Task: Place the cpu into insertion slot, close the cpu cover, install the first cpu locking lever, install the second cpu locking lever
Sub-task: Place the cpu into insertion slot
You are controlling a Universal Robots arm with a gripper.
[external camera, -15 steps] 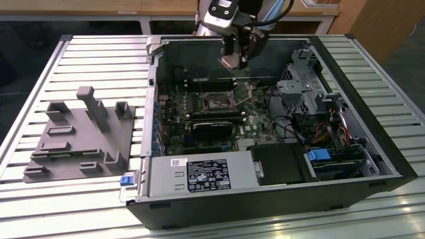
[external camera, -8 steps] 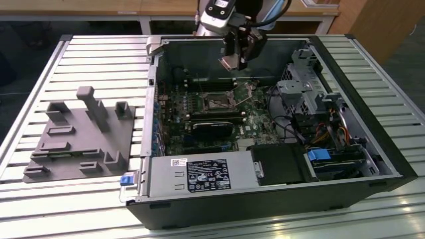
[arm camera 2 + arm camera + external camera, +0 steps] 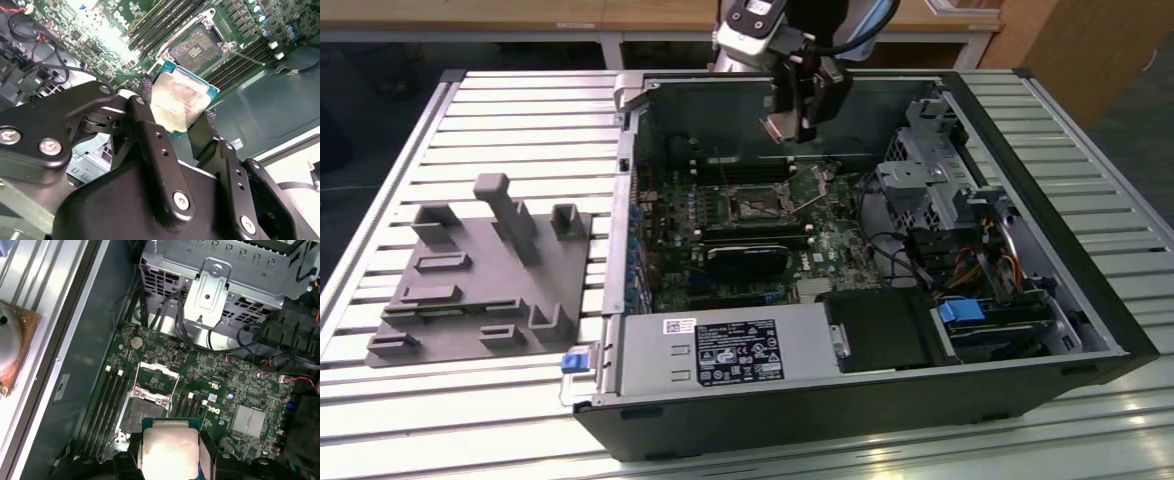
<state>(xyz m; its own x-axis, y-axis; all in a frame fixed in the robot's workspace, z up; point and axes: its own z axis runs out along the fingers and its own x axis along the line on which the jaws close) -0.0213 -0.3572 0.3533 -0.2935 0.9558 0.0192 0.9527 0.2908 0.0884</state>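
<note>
Risk: cpu (image 3: pixel 182 100) probably lands skew or off-centre in socket (image 3: pixel 197 45) and bends contact pins if lowered before its edges square with metal rim. Thin edge grip may also let it slip.

Position: cpu pinched by opposite edges between two black fingers (image 3: pixel 150 130), pale metal top exposed. It hangs well above socket, inside open computer case (image 3: pixel 854 400). Socket bare; cover (image 3: pixel 157 376) swung open beside it.
</note>
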